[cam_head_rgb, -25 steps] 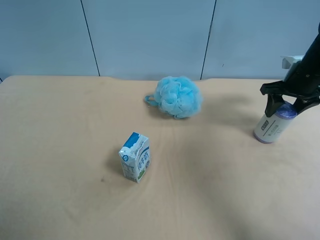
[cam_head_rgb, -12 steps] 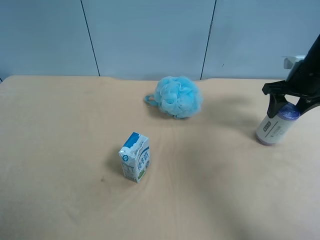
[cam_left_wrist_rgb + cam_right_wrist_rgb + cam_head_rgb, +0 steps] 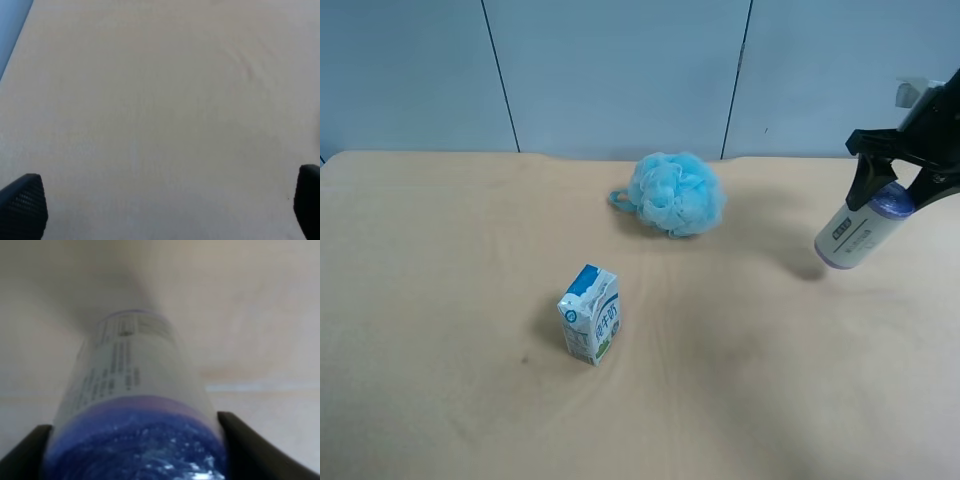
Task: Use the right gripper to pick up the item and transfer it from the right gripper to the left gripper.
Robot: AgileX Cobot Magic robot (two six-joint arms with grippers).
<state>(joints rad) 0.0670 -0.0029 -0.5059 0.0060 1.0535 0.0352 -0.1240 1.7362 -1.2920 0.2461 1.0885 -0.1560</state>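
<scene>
Currently the right tool (image 3: 893,200) is pinching the roll (image 3: 858,234) by its upper purple end, with one black finger pressing on each side. The white part of its arm is showing just above, at the exterior high view's right edge. The roll is hanging tilted rather than upright. Its long axis is running from the gripped purple end down and toward that view's left, so the lower, purple-edged end is pointing at the counter (image 3: 440,260). The roll's shadow is lying on the counter apart from it, so the roll is hanging clear of the surface, over the counter's right part as that view shows it. The right wrist view is looking along the roll (image 3: 131,390) from the gripped end. It is showing the crinkled purple wrap filling the gap between the fingers (image 3: 247,442), and lines of dark text on the cream label, too blurred to read; the exterior high view is giving only a hint of that print. The left tool (image 3: 165,210) is appearing only in the left wrist view, its fingers spread wide with only counter showing between them. Well apart from the roll, a blue-white milk carton (image 3: 590,314) is standing upright nearer the camera, and a fluffy blue bath sponge (image 3: 672,194) is lying beyond it toward the wall.
</scene>
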